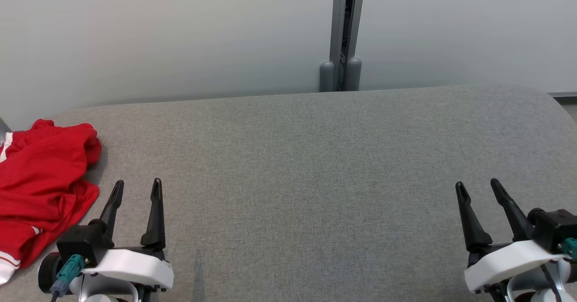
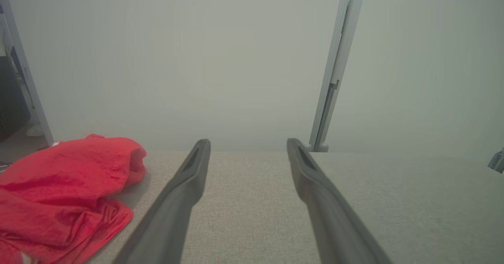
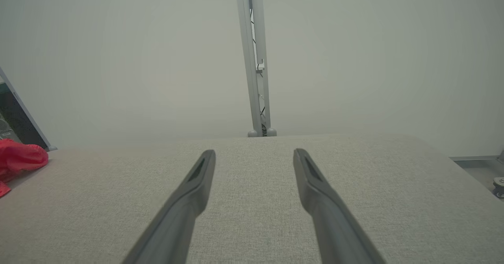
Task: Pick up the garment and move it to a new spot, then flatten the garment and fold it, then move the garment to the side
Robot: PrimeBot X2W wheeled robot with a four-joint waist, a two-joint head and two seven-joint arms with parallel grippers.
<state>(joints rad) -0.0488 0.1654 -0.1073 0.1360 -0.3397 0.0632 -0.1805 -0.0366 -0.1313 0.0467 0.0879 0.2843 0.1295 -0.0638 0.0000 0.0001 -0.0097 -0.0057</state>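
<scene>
The garment [image 1: 43, 189] lies at the left end of the table [image 1: 315, 180], just left of the left tool [image 1: 138, 183].

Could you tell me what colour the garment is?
The garment is red with white trim; the head view shows it best.

We count one crumpled red fabric garment [image 1: 43, 176] with white striped trim and one grey woven-cloth tabletop [image 1: 315, 180]. There are two end effectors, the left end effector [image 1: 137, 188] and the right end effector [image 1: 477, 187], each with two long dark tapered fingers [image 1: 156, 212], four altogether. We also count one grey metal post [image 1: 345, 31] with two rounded caps [image 1: 327, 74].
</scene>
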